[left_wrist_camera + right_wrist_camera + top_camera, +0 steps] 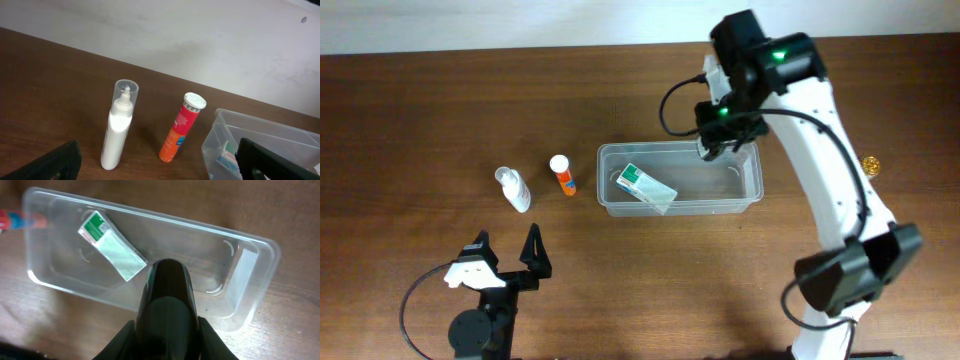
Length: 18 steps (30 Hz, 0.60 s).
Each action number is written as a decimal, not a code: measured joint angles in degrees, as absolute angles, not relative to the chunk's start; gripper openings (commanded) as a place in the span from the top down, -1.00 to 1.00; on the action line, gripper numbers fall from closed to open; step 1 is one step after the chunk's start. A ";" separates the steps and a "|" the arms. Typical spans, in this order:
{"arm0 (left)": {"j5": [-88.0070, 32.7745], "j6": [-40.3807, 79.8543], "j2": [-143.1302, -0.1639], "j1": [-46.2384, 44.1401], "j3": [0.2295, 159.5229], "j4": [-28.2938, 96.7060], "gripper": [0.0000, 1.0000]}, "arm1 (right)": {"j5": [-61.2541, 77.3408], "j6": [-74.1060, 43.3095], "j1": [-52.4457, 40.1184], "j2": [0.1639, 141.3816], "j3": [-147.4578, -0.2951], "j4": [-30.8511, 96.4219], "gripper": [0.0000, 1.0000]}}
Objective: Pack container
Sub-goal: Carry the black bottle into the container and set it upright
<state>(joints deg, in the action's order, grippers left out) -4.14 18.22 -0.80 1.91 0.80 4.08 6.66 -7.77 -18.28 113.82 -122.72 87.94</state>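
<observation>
The container is a clear plastic tub in the middle of the table, with a white-and-green box lying inside its left half. My right gripper hovers over the tub's right end, shut on a dark rounded bottle that points down toward the container; the box shows beyond it. My left gripper rests open near the front left with nothing between its fingers. In its view my left gripper faces a white spray bottle, an orange tube and the container's corner.
The white spray bottle and the orange tube stand upright on the table left of the tub. A small gold object lies at the far right. The right arm's base stands at the front right.
</observation>
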 measured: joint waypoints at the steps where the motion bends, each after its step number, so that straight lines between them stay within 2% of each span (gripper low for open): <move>1: -4.14 18.22 -0.80 1.91 0.80 4.08 -0.99 | 6.46 -7.99 -18.46 114.83 -122.72 87.94 0.45; 18: -4.14 18.22 -0.80 1.91 0.80 4.08 -0.99 | 4.69 -10.52 -18.63 126.21 -122.67 86.91 0.46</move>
